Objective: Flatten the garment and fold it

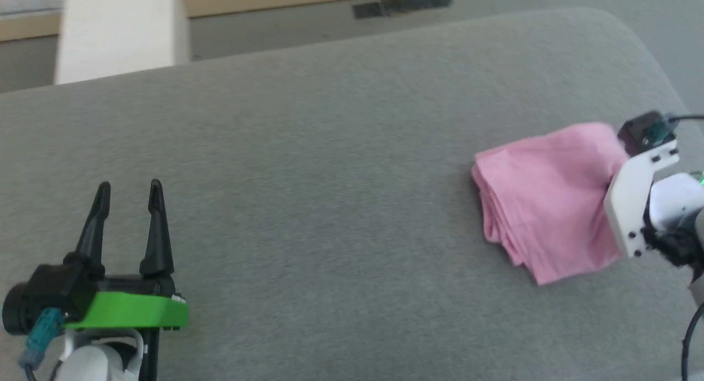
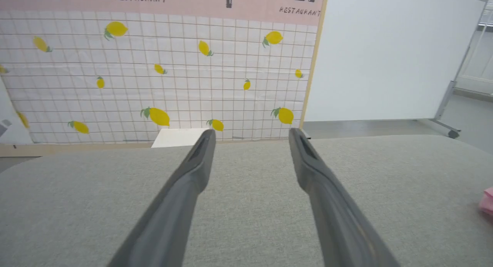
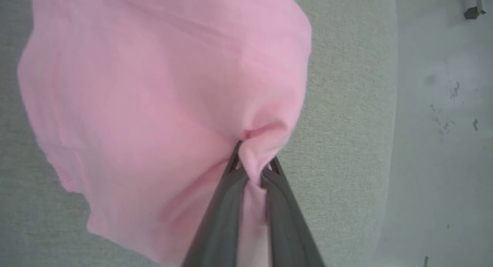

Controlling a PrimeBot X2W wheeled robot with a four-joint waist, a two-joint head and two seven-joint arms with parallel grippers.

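The light-pink garment (image 1: 544,199) lies in a folded stack on the right part of the grey padded surface (image 1: 330,205). My right gripper (image 3: 254,163) is shut on a pinch of the garment's (image 3: 154,97) fabric, which bunches between the two dark fingers (image 3: 223,205). In the head view the right wrist (image 1: 643,194) covers the garment's right edge. My left gripper (image 1: 129,197) stands open at the lower left, well apart from the garment, with nothing between its fingers (image 2: 185,190). A pink sliver of the garment (image 2: 487,201) shows at the left wrist view's right edge.
The grey surface's rounded right edge (image 3: 389,143) runs close beside the garment, with pale floor (image 3: 443,124) beyond it. Past the far edge stand a lemon-patterned tiled wall (image 2: 161,74) and a white panel (image 2: 385,55).
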